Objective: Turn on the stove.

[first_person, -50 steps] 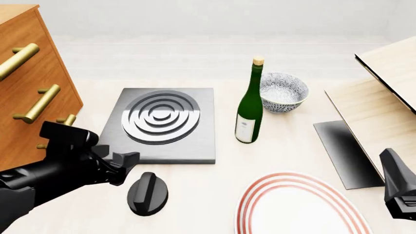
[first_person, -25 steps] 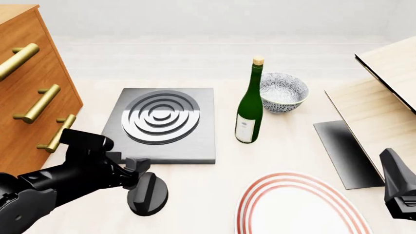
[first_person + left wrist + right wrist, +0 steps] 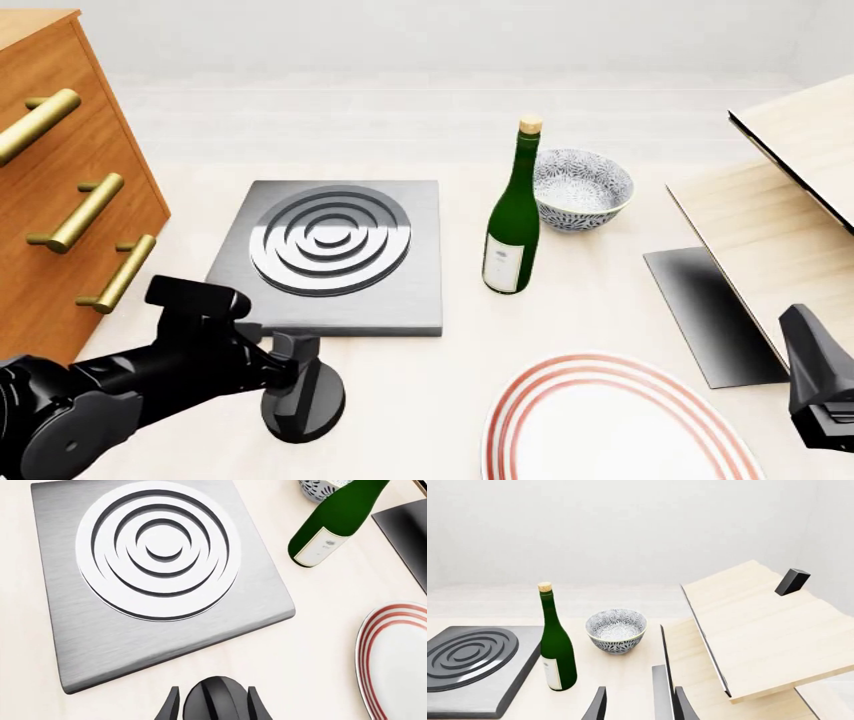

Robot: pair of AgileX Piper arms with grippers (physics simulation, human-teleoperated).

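The stove [image 3: 334, 255] is a flat dark-grey slab with silver burner rings, left of the table's centre; it also shows in the left wrist view [image 3: 160, 570] and the right wrist view [image 3: 474, 660]. Its black ridged knob [image 3: 314, 400] lies on the table just in front of the slab. My left gripper [image 3: 296, 362] is open, with one finger on each side of the knob [image 3: 215, 702], close to its sides. My right gripper [image 3: 639, 705] is open and empty, low at the right edge of the front view [image 3: 817, 385], far from the stove.
A green bottle [image 3: 511, 225] stands right of the slab, with a patterned bowl [image 3: 582, 188] behind it. A red-ringed white plate [image 3: 614, 425] lies at the front. A dark flat panel [image 3: 707, 310] and wooden boards [image 3: 787, 200] are on the right. A wooden drawer cabinet [image 3: 67, 180] stands on the left.
My left gripper has moved right and forward from beside the slab's front corner, and its fingers now straddle the knob. The right arm has not moved.
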